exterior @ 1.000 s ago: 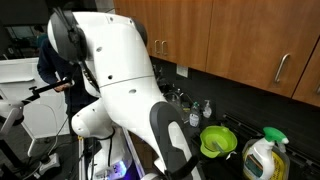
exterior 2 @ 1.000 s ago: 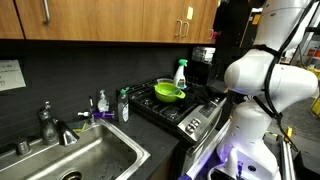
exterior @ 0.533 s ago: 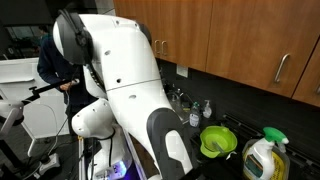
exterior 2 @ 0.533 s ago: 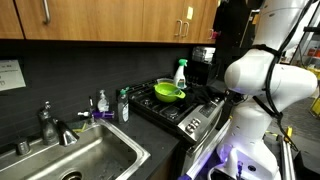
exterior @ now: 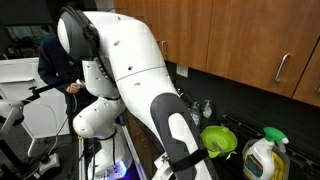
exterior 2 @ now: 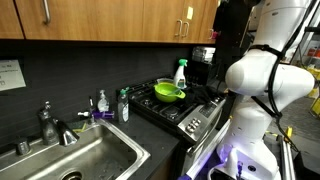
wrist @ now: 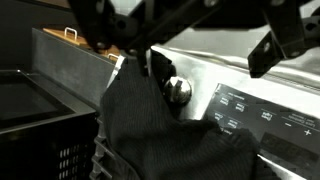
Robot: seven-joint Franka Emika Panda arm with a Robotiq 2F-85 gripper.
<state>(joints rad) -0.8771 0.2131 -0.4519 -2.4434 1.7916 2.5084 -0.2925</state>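
Observation:
In the wrist view my gripper [wrist: 190, 40] comes in from the top, open, with the top edge of a towel between its dark fingers [wrist: 283, 45]. Below it is the stainless front of a stove [wrist: 250, 80] with a round knob [wrist: 179, 90] and a control panel. The dark towel [wrist: 170, 140] hangs over the stove front, just beside the knob. In both exterior views the white arm [exterior: 130, 60] [exterior 2: 265, 75] stands in front of the stove, and the gripper itself is hidden behind it. A green bowl [exterior 2: 168, 92] [exterior: 218, 141] sits on the cooktop.
A spray bottle [exterior 2: 181, 72] [exterior: 262, 156] stands behind the bowl. Left of the stove [exterior 2: 175, 108] are soap bottles [exterior 2: 123, 104], a faucet [exterior 2: 48, 122] and a steel sink [exterior 2: 85, 155]. Wooden cabinets [exterior 2: 110, 20] hang above. A person [exterior: 55, 70] stands behind the arm.
In an exterior view the arm's white links have swung to the right and its dark lower link has moved further right. Bowl, bottles and towel have stayed put.

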